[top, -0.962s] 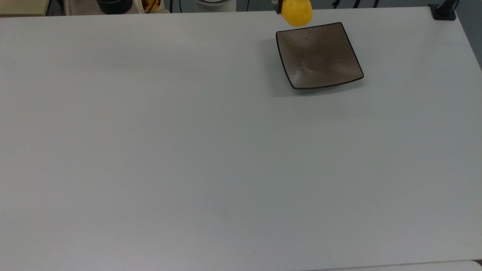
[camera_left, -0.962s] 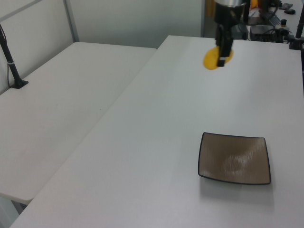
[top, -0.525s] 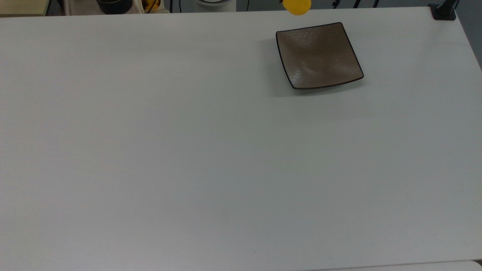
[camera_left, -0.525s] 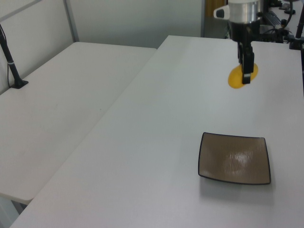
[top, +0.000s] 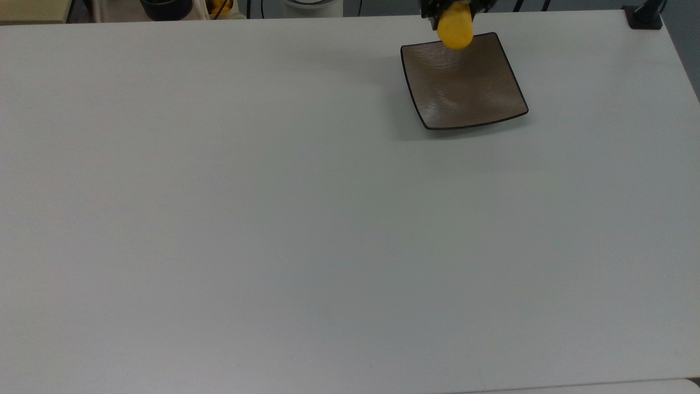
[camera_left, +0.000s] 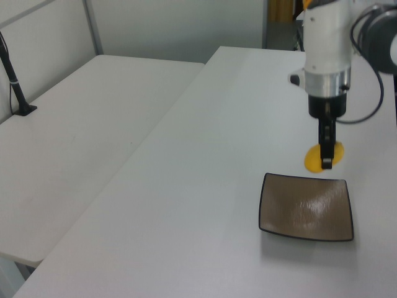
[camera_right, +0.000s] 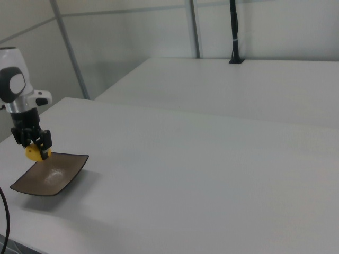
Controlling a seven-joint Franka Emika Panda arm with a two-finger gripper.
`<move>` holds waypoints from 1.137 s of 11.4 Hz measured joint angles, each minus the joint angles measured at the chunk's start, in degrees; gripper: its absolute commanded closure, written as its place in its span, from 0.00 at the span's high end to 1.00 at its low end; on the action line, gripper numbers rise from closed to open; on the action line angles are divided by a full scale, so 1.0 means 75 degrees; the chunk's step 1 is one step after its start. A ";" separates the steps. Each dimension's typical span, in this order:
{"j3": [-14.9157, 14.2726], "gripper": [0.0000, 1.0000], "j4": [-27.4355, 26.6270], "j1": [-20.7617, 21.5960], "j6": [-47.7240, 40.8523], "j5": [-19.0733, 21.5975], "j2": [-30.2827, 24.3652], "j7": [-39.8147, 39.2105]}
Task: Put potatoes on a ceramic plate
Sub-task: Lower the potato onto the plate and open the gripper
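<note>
Left view shows the gripper [camera_left: 325, 160] clamped on the yellow potato [camera_left: 315, 159], held in the air just past the far edge of the square ceramic plate [camera_left: 306, 208], which sits bare on the white table [camera_left: 186, 186]. The carry step looks nearly finished (top view puts the potato [top: 455, 30] over the plate's rim [top: 404, 65]). My guess is the next move calls for shifting over the plate's middle, lowering, then letting go.

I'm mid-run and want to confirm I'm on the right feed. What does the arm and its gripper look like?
The arm is white and rounded, with a grey joint cap near the left view's right edge and a thin dark cable looping beside it. A silver-grey band sits at the wrist above the gripper, which is black, narrow and has slim black jaws. In the right view, a grey disc marks the white wrist.
</note>
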 measured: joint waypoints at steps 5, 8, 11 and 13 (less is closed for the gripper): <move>0.0577 0.00 -0.1078 0.0016 0.2537 -0.1004 0.0591 0.1778; 0.0657 0.48 -0.1133 0.0083 0.3083 -0.1660 0.1030 0.2352; 0.0657 1.00 -0.1129 0.0082 0.3208 -0.1684 0.1115 0.2355; 0.0657 1.00 -0.1128 0.0082 0.3209 -0.1684 0.1115 0.2356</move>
